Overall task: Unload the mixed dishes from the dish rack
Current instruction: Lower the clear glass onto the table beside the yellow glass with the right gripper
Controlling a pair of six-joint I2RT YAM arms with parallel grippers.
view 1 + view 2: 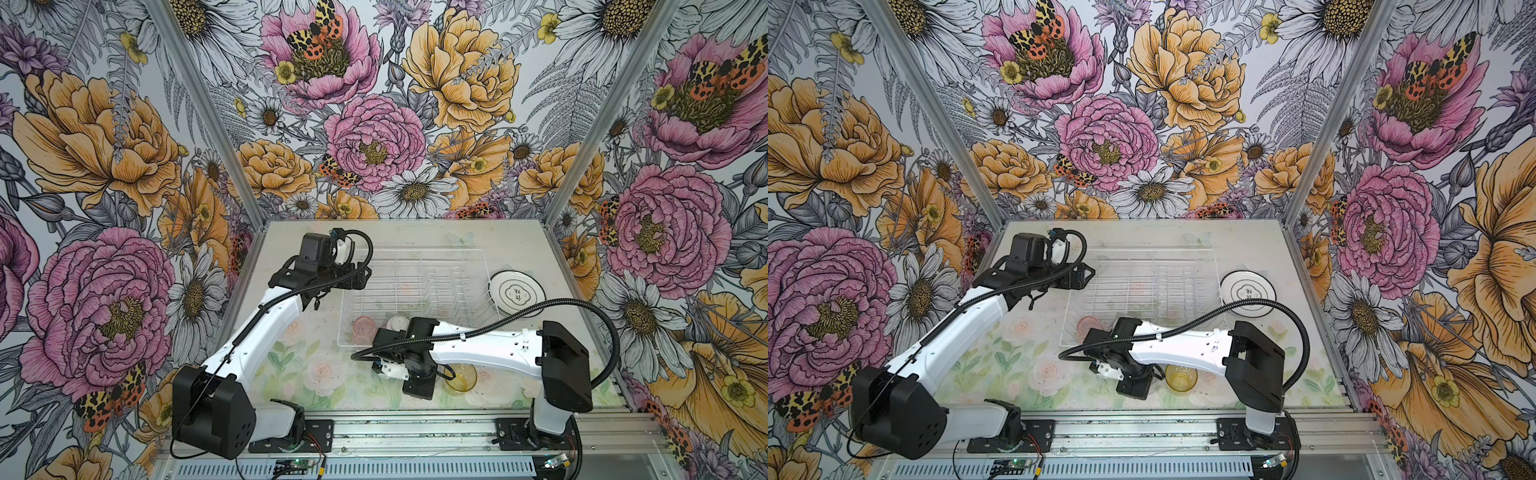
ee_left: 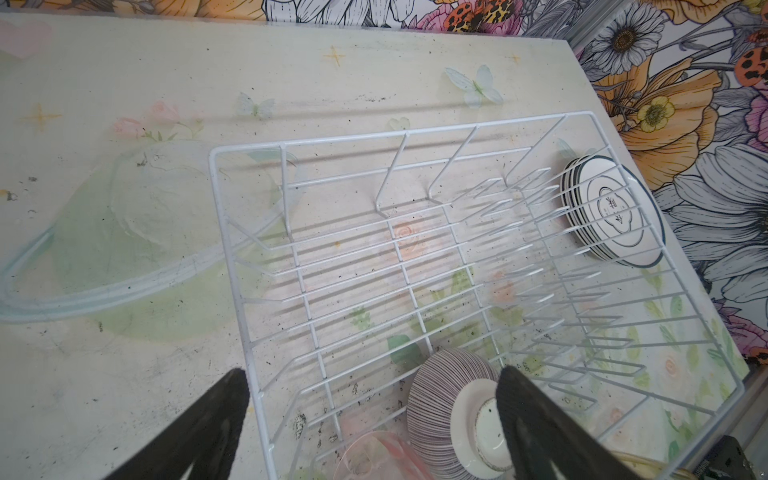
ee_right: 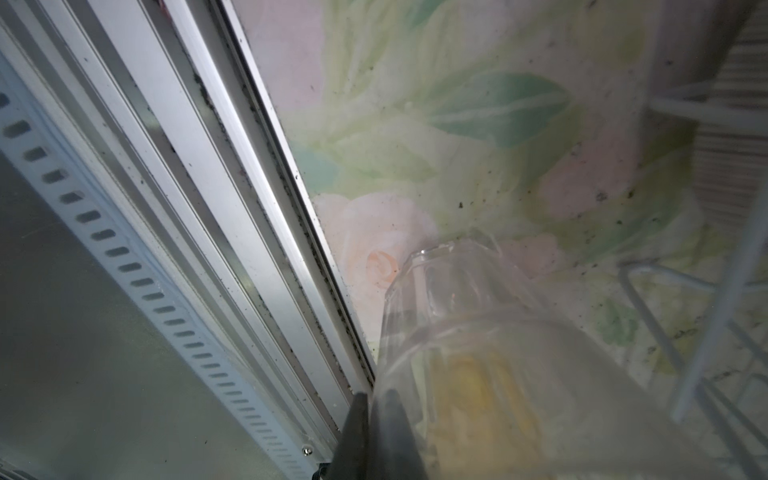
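Nearest, low in the right wrist view, the right tool (image 3: 374,397) is pinching the clear tumbler (image 3: 457,299) by its wall, jaws pressed together. It is apparently placing it on the tabletop (image 1: 316,374) beside the amber tumbler (image 1: 460,376), so the next move is calling for a gentle release. Mid-frame in a top view, the pink tumbler (image 1: 365,328) and striped bowl (image 1: 399,322) are sitting in the dish rack (image 1: 415,251). Over the rack's left side, the left tool (image 2: 370,374) is hovering, spread wide and empty. To the rack's right, the plates (image 1: 516,293) are lying stacked.
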